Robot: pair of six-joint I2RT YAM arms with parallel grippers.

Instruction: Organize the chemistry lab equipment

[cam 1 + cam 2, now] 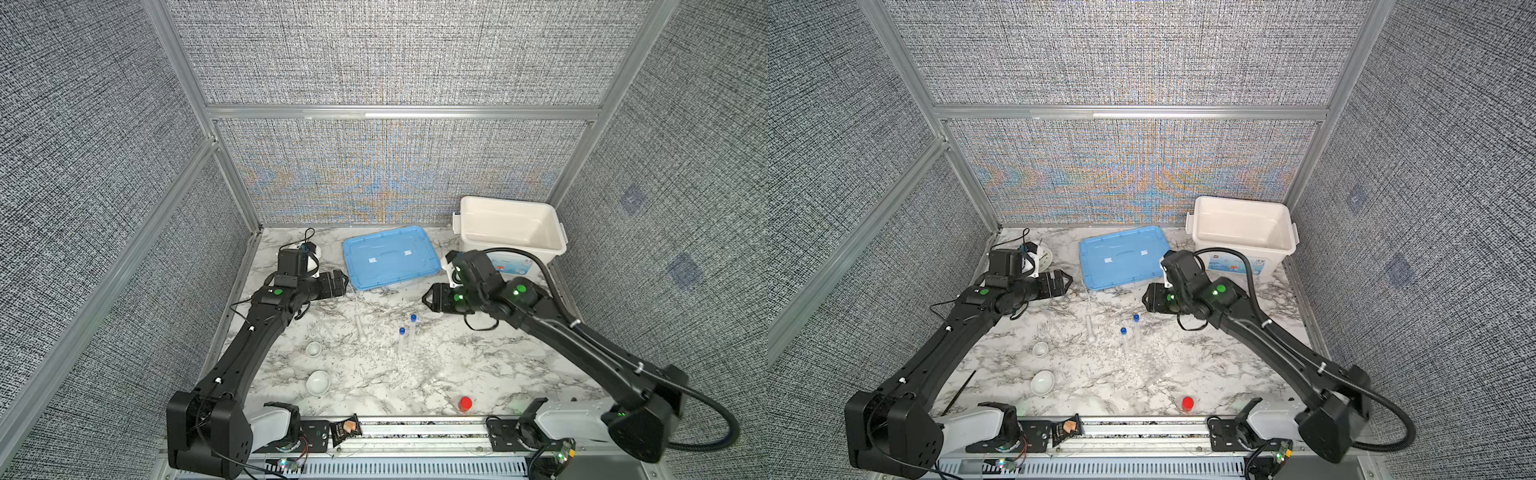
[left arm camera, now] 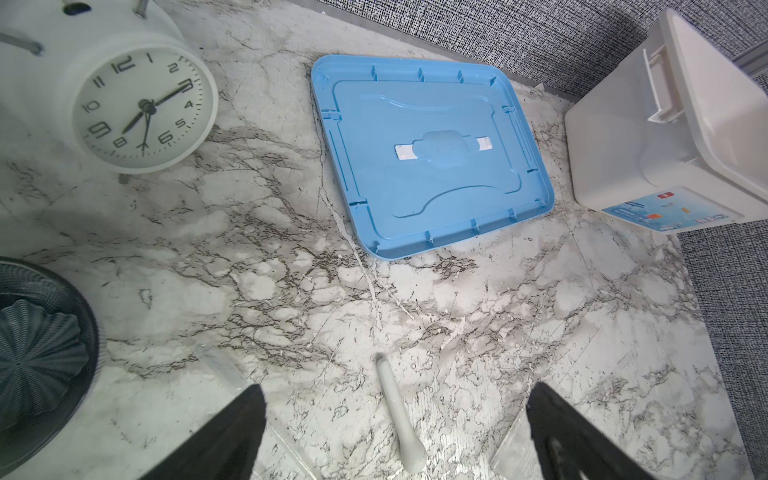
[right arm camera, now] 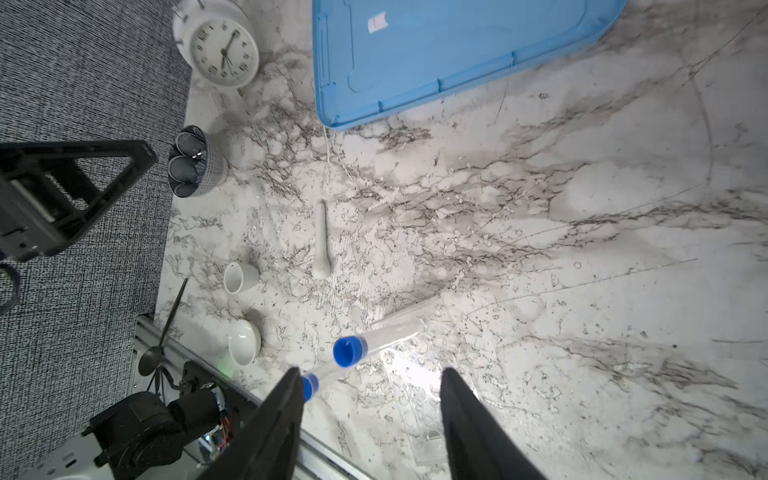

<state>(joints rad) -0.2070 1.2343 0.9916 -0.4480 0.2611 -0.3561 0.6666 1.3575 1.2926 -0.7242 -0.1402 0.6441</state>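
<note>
Nothing is stowed: white ceramic dishes (image 1: 318, 382), white pestle (image 1: 360, 328) and blue-capped clear tubes (image 1: 412, 332) are found on the marble table (image 1: 478, 365); left pincer (image 1: 345, 283) and right pincer (image 1: 426, 298) are seen spread, empty.

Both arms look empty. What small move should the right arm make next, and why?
Probably ease the right gripper toward the slim clear blue-capped tube just ahead: its fingers stand apart and empty, and the open white plastic bin stands beside that arm.

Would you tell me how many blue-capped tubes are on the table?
2. Both lie side by side, right of the pestle in both top views: the back tube farther right, the front tube closer to the pestle. Clear uncapped ones could go unseen.
</note>
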